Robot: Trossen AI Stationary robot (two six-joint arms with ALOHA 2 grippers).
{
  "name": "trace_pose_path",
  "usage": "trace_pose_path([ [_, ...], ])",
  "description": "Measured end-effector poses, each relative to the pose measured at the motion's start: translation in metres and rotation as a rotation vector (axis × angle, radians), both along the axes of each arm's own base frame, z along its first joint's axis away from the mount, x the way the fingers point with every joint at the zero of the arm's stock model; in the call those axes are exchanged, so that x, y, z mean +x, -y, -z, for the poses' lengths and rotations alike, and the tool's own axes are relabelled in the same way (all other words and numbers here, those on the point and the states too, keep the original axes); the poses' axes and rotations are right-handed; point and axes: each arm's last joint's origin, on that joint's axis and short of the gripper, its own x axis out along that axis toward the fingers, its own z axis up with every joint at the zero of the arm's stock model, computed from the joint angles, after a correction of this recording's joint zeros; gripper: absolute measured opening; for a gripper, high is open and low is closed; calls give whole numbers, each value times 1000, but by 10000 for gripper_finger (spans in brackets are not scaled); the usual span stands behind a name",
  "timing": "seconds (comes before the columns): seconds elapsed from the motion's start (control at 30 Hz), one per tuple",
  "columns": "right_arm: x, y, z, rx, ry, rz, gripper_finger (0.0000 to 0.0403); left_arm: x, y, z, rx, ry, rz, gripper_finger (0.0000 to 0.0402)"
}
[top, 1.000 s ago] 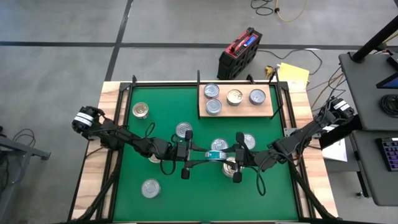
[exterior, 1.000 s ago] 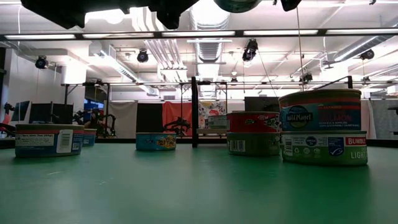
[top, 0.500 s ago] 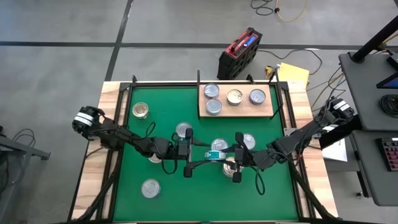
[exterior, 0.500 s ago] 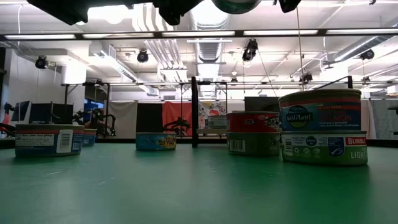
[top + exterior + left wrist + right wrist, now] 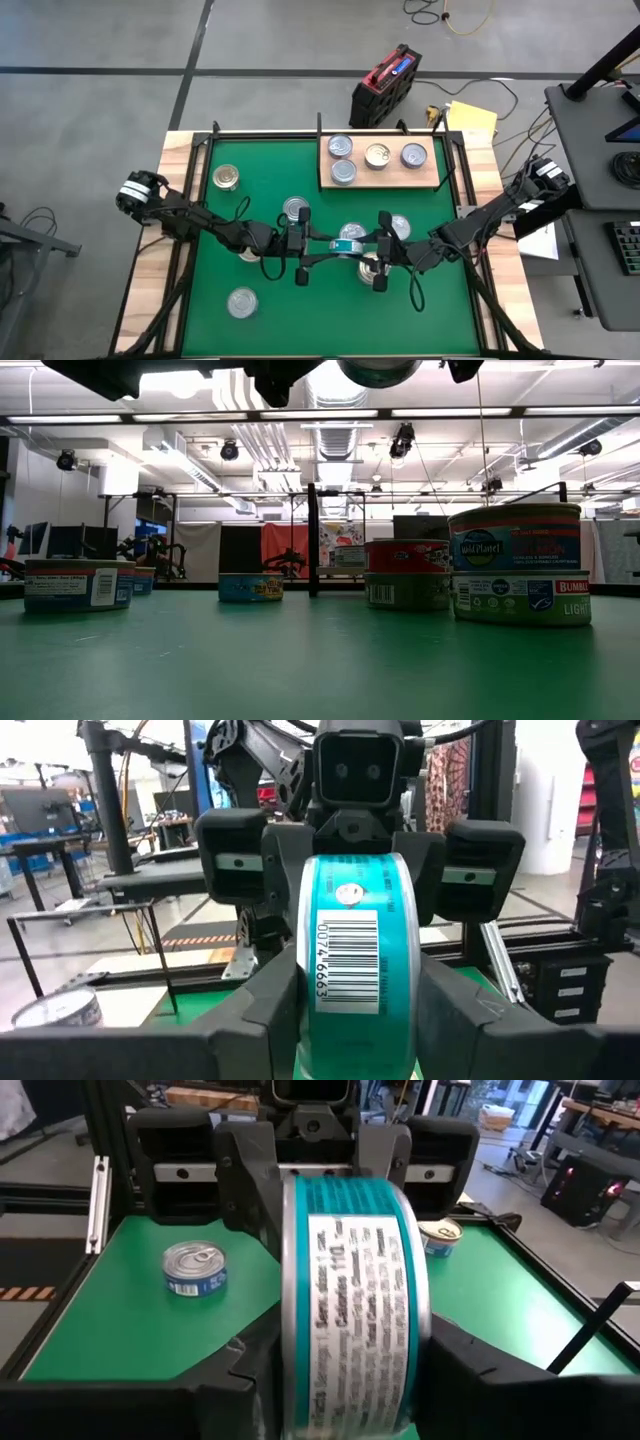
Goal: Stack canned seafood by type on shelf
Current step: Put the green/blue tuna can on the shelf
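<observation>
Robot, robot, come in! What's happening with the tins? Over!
Both claws, left and right, grip one teal tin midair. Four tins on shelf. Nothing blocking.

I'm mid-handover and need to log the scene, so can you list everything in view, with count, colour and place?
Shelf: one, pale wood, far right part of the mat.
Tins on shelf: four, three silvery-lidded and one gold-lidded, lying flat.
Loose tins: at least five silvery-lidded, scattered mid-mat; the arms may hide more.
Gold-lidded tin: one, far left of the mat.
Teal tin: one, on edge, lifted between both grippers.
Mat: one, green, covering the table.
Case: one, red and black, on the floor beyond the table.
Left gripper: dark, mid-mat, fingers on the teal tin.
Right gripper: dark, facing it, fingers on the same tin.
</observation>
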Motion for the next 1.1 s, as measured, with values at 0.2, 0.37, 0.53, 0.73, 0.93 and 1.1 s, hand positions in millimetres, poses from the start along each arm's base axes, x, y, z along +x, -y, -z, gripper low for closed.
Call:
trace_pose_path([
  [0.2, 0, 1, -1, -1, 3, 9, 206, -1, -3, 3, -91, -8, -20, 126],
  [0.37, -4, 3, -6, -9, 6, 9, 258, -2, -8, 7, -192, -15, -37, 126],
  [0.53, -19, 10, -22, -15, 16, -5, 294, -4, -18, 14, -387, -18, -81, 126],
  [0.73, -40, 11, -37, -185, 8, -78, 305, -5, -33, 23, -781, -39, -42, 126],
  [0.93, -43, -11, -27, -589, -56, -239, 290, -5, -40, 25, -1142, -76, 76, 125],
  [1.1, -39, -32, -6, -1035, -180, -171, 273, -3, -39, 14, -1277, -31, 140, 125],
])
